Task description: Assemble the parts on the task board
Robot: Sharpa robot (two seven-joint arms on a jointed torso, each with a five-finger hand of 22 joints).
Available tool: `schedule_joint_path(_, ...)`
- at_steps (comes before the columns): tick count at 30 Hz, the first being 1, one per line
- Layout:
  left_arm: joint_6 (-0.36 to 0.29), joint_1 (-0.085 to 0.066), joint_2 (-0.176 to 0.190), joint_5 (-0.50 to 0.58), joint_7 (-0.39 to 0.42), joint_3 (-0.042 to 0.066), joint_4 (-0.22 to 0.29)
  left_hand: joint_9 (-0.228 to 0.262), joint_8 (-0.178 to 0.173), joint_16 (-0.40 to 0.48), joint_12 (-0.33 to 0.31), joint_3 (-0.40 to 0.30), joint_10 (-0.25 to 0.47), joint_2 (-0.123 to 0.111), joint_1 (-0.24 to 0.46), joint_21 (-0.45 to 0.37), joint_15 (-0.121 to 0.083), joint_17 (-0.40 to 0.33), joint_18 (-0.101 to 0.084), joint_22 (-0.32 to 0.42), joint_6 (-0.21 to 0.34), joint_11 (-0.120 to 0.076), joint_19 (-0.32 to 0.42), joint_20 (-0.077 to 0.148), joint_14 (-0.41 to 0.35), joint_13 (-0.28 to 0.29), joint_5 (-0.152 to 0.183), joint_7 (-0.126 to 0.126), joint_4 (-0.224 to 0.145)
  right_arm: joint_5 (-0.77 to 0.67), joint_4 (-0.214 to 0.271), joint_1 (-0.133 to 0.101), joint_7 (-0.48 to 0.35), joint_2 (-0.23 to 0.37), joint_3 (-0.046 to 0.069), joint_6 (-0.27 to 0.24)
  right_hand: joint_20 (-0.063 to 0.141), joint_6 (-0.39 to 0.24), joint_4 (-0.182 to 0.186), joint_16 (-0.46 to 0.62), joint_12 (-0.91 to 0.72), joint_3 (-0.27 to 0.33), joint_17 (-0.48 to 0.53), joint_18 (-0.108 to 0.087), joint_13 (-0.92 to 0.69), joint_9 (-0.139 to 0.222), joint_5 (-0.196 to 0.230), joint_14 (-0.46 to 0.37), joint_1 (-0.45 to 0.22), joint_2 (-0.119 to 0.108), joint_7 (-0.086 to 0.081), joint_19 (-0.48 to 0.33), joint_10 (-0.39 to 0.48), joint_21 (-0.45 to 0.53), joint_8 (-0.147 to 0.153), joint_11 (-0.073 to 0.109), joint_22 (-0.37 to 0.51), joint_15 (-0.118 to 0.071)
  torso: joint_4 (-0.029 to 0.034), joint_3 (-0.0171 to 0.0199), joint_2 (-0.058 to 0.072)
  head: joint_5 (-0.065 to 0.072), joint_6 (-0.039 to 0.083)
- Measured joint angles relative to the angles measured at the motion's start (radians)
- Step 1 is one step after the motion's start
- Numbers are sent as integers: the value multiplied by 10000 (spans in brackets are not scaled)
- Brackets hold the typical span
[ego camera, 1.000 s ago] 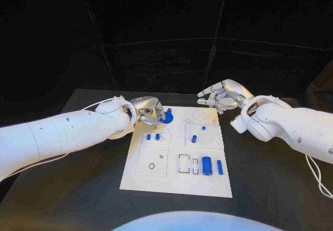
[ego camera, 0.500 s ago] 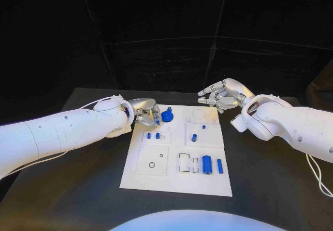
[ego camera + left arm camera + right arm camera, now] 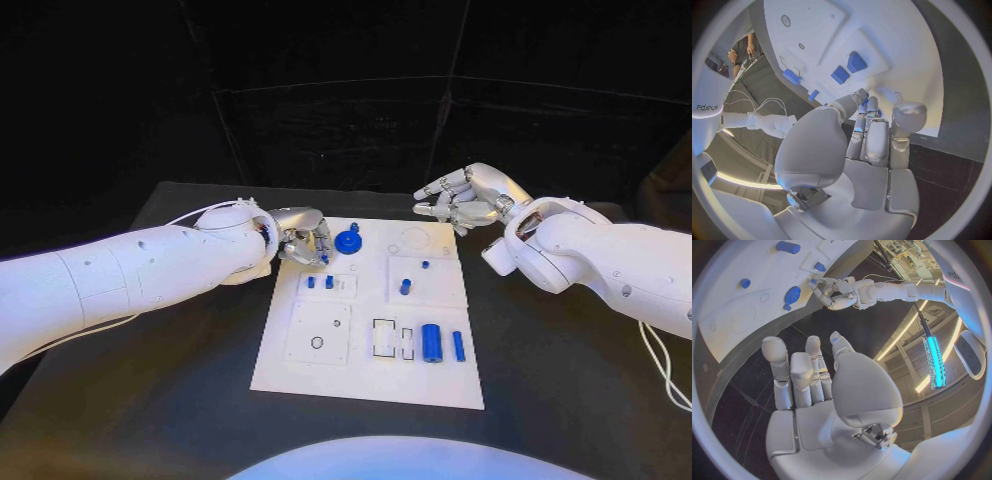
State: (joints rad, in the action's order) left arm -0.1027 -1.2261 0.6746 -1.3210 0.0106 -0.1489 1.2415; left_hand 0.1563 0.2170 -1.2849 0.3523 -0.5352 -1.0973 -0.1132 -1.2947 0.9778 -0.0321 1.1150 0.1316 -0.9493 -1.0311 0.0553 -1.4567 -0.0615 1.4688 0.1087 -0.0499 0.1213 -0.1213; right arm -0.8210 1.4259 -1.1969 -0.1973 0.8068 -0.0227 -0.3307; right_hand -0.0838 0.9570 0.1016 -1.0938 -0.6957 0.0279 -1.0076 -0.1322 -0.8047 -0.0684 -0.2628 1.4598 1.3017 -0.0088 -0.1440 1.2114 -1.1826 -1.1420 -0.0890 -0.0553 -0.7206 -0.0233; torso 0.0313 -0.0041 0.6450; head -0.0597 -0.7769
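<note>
Now the task board lies flat in the middle of the black table, its long sides running away from the robot. At the board's far left corner the left hand hovers just beside a round blue part with a knob that stands on the board; its fingers are curled in and, seen from the right wrist, they hold a small blue part, with the round blue part lying apart from the fingertips. From the left wrist, the fingers lie close together over the board's edge. Two small blue pegs stand side by side in a square recess just behind that hand, toward the robot. Two more small blue parts sit in the recess to the right of them. Nearer the robot, a thick blue cylinder and a thinner blue bar lie side by side along the board's right half. The right hand hangs above the table past the board's far right corner, fingers loosely spread and apart, touching nothing.
</note>
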Motion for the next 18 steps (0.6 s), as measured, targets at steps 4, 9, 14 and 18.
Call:
schedule_joint_path(4, 47, 13, -45, -26, -35, 0, -32, -13, 0, 0, 0, 27, 0, 0, 0, 0, 0, 0, 0, 0, 0, 0, 0, 0, 0, -11, 0, 0, 27, -1, -1, 0, 5, -1, 0, 0, 0, 0, 0, 0, 0, 0, 1, 0, 0, 0, 0, 0, 0, 0, 0, 0, 10, 0, 0, 10, 0, 0, 0, 0, 0, -1, 1)
schedule_joint_path(9, 104, 36, -87, -46, -70, 1, -55, -13, -10, 0, 0, 27, 0, 0, 0, 0, 0, 0, 1, -15, 0, 0, 0, 0, 0, -10, 0, 0, 27, -2, -1, 0, 8, -2, -1, 0, 0, 0, 0, 0, 0, 0, 1, 0, 0, 0, 0, 0, 0, 0, 0, 0, 37, 0, 0, 37, 0, 0, 0, 3, 0, 11, 1)
schedule_joint_path(14, 167, 48, -119, -60, -90, -3, -59, -14, -41, 0, 0, 27, 1, 0, 0, 0, 0, 1, 0, -14, -36, 1, 0, 0, 0, -10, 0, 37, 27, -2, -1, 1, 10, -8, -1, 1, 0, 0, 0, 0, 0, 0, 2, -1, 0, 0, 0, 0, 0, 0, 0, 0, 37, 0, 0, 37, 0, 0, 0, 5, 1, 20, -13)
schedule_joint_path(18, 192, 51, -140, -71, -113, -4, -68, -14, -41, 0, 0, 27, -48, 0, 0, 0, 0, 1, 1, -29, -36, 9, 0, -1, 0, -20, 0, 37, 27, -2, -6, 1, 12, -14, -1, 1, 0, 0, 0, 0, 0, 0, 3, -1, 0, 0, 0, 0, 0, 0, 0, 0, 37, 0, 0, 37, 0, 0, 0, 5, 2, 21, -14)
